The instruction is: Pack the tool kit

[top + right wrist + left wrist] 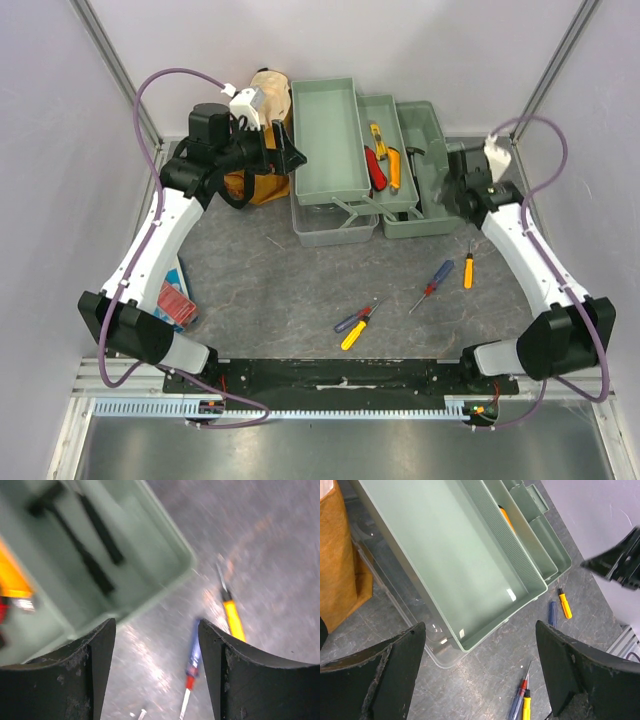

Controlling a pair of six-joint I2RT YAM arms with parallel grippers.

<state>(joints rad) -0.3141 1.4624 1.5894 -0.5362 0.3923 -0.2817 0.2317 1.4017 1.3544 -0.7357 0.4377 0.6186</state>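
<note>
Yellow screwdriver [233, 620] lies just beside your right claw [156, 627], spread and empty, its shaft pointing toward the toolbox [165, 545].

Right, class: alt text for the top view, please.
An open grey-green toolbox sits far back on the table, tools inside. Four screwdrivers lie loose in front; left gripper at its left edge, right gripper over its right end.

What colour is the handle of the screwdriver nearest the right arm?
Yellow-orange; the screwdriver shows clearest in the left wrist view.
</note>
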